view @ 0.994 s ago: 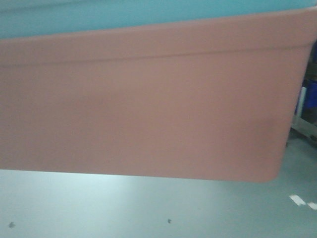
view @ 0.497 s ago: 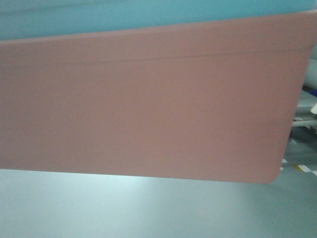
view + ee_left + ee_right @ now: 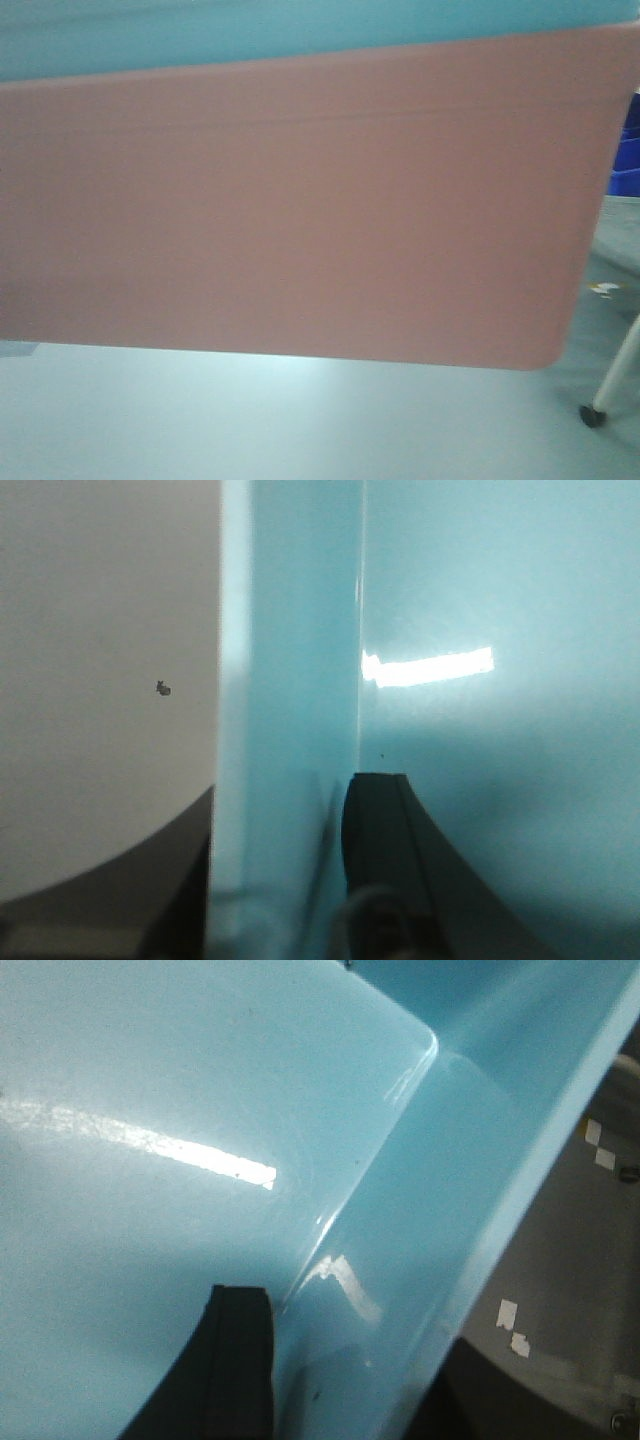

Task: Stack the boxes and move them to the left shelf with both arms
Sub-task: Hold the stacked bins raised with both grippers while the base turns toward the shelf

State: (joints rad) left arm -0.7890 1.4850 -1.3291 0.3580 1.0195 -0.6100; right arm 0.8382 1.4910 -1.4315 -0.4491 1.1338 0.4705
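Observation:
The salmon pink box (image 3: pixel 300 200) fills most of the front view, held clear of the floor. The light blue box (image 3: pixel 250 30) sits nested in it, showing above its rim. My left gripper (image 3: pixel 290 792) is shut on the blue box's side wall (image 3: pixel 300 630): one dark finger (image 3: pixel 378 850) is inside the tub, the other is outside. My right gripper (image 3: pixel 350 1320) is shut on the opposite wall (image 3: pixel 420 1210) near a corner, with one finger (image 3: pixel 238 1360) inside. The left shelf is out of view.
Grey floor (image 3: pixel 300 420) lies under the boxes. At the right edge of the front view are dark blue crates (image 3: pixel 625 150) and a pale frame leg on a black caster (image 3: pixel 596 412). White tape marks (image 3: pixel 512 1325) dot the floor in the right wrist view.
The boxes keep their place in the front view while the background at the right has shifted: floor tape marks and a rack gave way to blue crates and a caster leg.

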